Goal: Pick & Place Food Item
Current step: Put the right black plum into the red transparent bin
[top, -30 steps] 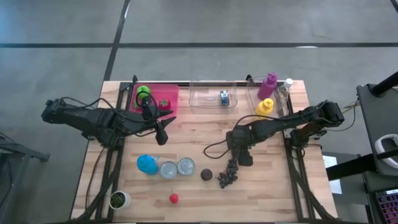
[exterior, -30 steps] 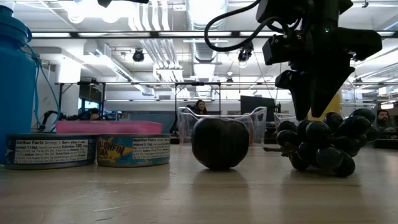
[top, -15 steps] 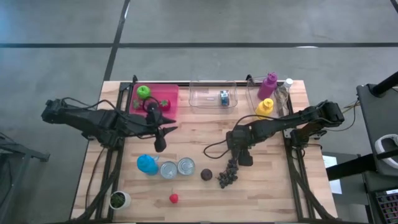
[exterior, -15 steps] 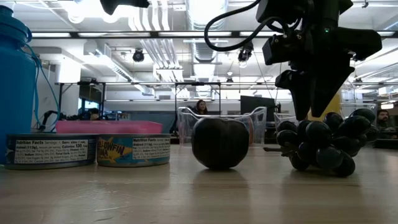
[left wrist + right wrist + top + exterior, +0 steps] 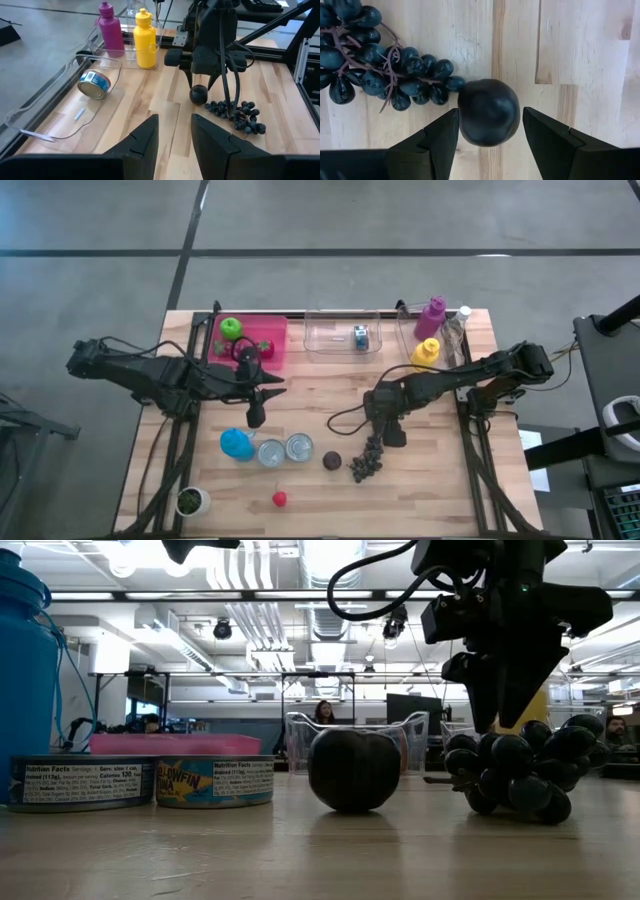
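A dark plum [image 5: 332, 461] lies on the table beside a bunch of dark grapes [image 5: 365, 465]. My right gripper [image 5: 386, 436] hangs open just beyond the grapes, fingers pointing down. In the right wrist view the plum [image 5: 489, 112] shows between the two fingers [image 5: 432, 142], with the grapes [image 5: 380, 75] beside it. In the low view this gripper [image 5: 500, 710] stands over the grapes [image 5: 520, 770]; whether it touches them, I cannot tell. My left gripper [image 5: 255, 412] is open and holds nothing, between the pink tray [image 5: 272, 328] and the cans. A green apple [image 5: 231, 328] and a red fruit [image 5: 264, 347] lie in the tray.
Two cans [image 5: 285, 450] and a blue bottle [image 5: 236, 444] stand left of the plum. A small red fruit [image 5: 280, 499] and a potted plant [image 5: 190, 501] sit near the near edge. A clear bin [image 5: 342, 335] holds a can; magenta, yellow and clear bottles [image 5: 432, 330] stand at the far right.
My left gripper has drawn away from the pink tray toward the near edge, and the green apple now shows whole in the tray. The right arm, the plum and the grapes have kept still.
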You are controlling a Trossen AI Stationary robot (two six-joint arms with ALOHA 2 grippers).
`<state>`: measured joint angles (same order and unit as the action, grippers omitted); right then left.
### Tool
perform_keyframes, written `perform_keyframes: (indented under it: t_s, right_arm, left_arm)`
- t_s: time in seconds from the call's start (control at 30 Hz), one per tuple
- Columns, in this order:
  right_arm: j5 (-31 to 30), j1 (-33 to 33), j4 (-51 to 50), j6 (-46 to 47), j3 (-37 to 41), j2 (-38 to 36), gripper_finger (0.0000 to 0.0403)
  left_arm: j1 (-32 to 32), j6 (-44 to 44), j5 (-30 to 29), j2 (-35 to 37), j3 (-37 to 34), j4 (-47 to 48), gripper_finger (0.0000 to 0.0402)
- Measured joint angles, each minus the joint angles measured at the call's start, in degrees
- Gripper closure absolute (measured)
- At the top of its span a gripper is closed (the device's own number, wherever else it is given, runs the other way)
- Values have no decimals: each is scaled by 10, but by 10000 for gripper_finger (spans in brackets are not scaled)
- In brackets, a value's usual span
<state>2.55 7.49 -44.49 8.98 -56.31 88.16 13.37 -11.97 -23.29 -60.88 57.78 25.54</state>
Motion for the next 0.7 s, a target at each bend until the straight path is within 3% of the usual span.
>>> perform_keyframes:
  t_s: [0.33, 0.7]
  right_arm:
    - [-12, 0, 5, 3, 0, 0, 185]
    - [-12, 0, 5, 0, 0, 0, 130]
  left_arm:
    - [0, 0, 0, 0, 0, 0, 284]
    - [0, -2, 0, 0, 0, 0, 284]
